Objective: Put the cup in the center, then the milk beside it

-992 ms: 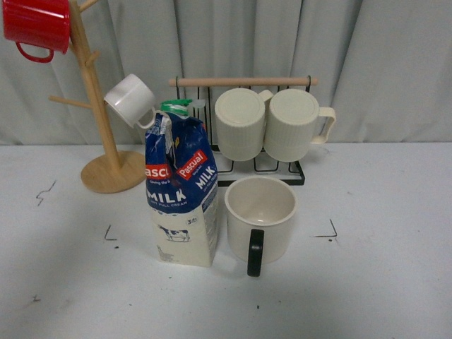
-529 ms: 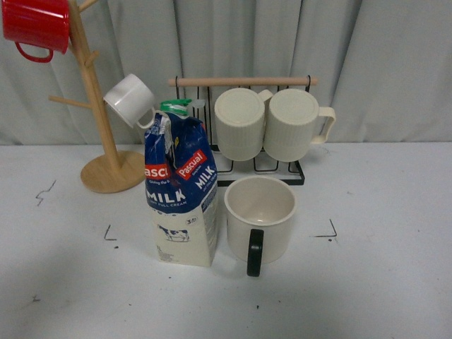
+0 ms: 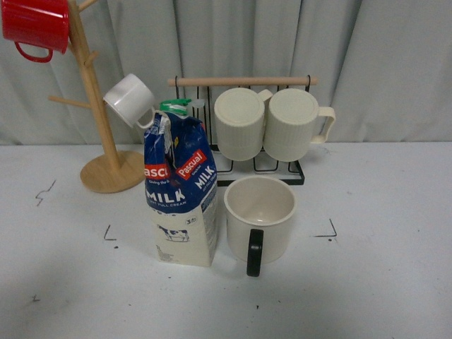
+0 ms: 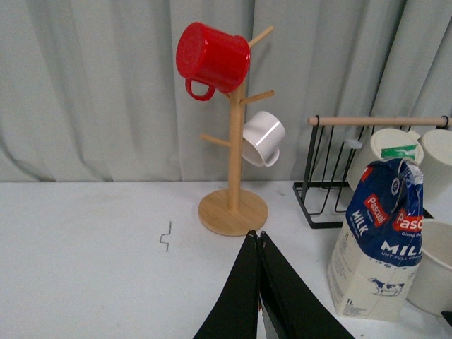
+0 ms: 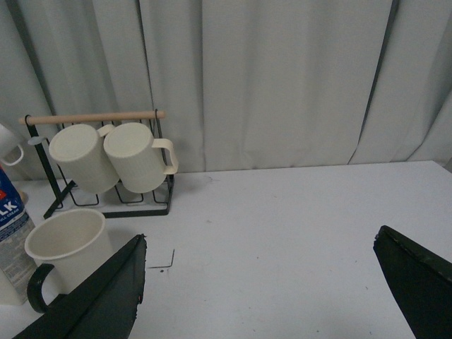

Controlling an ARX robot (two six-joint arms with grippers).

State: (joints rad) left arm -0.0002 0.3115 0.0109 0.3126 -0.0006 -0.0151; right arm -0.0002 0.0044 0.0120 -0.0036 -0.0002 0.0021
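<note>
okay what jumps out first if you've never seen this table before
The tall blue and cream Pascual milk carton stands mid-table, close beside the wide cream mug with a black handle. Behind them, two ribbed cream mugs hang on a black wire rack, and a bright red mug tops the wooden mug tree at far left.

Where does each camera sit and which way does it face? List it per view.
Front: on the body, facing the milk and cup before the curtain; no arm shows.
Left wrist: on the left arm, facing the mug tree; left gripper shut, empty.
Right wrist: on the right arm, facing the rack; right gripper open.
All three views show milk and cup.
</note>
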